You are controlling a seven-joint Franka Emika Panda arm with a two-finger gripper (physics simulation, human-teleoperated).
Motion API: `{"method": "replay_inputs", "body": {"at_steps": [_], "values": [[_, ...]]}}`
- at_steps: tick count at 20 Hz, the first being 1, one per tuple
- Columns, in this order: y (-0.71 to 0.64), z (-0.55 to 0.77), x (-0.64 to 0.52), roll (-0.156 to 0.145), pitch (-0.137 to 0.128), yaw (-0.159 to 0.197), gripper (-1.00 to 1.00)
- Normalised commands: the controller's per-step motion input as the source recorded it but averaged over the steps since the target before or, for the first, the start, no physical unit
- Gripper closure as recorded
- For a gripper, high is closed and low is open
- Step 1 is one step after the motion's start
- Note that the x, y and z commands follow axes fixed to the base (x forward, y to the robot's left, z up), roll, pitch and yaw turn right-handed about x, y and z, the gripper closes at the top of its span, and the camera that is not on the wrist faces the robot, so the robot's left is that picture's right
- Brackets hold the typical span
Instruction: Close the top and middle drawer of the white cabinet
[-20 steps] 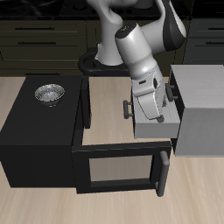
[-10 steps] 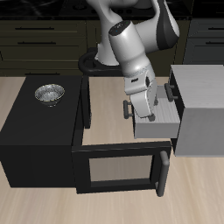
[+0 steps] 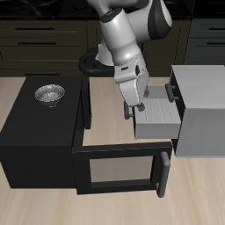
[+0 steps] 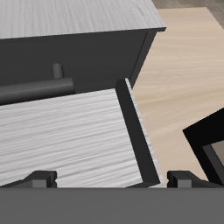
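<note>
White cabinet [image 3: 209,98] beside the black unit [image 3: 39,132] — one drawer [image 3: 158,119] pulled well out, another shut. Hand [image 3: 134,107], at the drawer's front, spread and empty. Risk: a glancing push slips off the front panel — drawer left ajar.

You see the white cabinet [image 3: 204,105] beside the black cabinet [image 3: 39,136], whose door [image 3: 120,169] stands open; a bowl [image 3: 49,93] sits on the black cabinet.
</note>
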Motion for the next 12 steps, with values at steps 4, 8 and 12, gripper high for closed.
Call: {"method": "replay_inputs", "body": {"at_steps": [4, 8, 12], "values": [[-0.29, 0.08, -0.10, -0.035, 0.001, -0.009, -1.00], [-0.28, -0.09, -0.05, -0.042, 0.020, 0.012, -1.00], [-0.23, -0.07, 0.00, -0.035, 0.007, 0.003, -1.00]]}}
